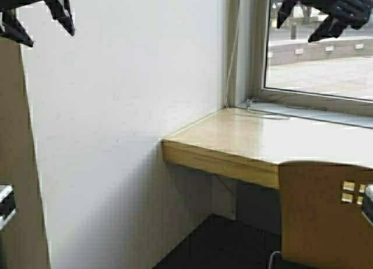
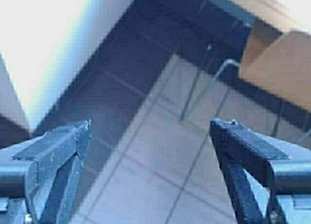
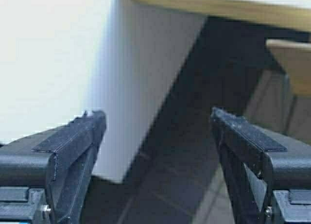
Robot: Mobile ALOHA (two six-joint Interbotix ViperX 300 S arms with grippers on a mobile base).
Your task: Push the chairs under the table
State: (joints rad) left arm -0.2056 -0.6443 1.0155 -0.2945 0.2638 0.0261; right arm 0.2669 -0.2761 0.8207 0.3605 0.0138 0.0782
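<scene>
One chair (image 1: 323, 213) stands at the bench (image 1: 233, 143) edge, backrest toward the robot, while both tools, left (image 2: 150, 136) and right (image 3: 155, 131), hang raised with fingers apart, seemingly readying a push.

The counter (image 1: 245, 142) runs along under the window (image 1: 320, 53), its left end meeting the wall (image 1: 128, 105). One chair (image 1: 323, 216) stands before the counter at the right, its backrest just beside the front edge. A cable (image 1: 265, 110) lies on the counter by the window sill.
</scene>
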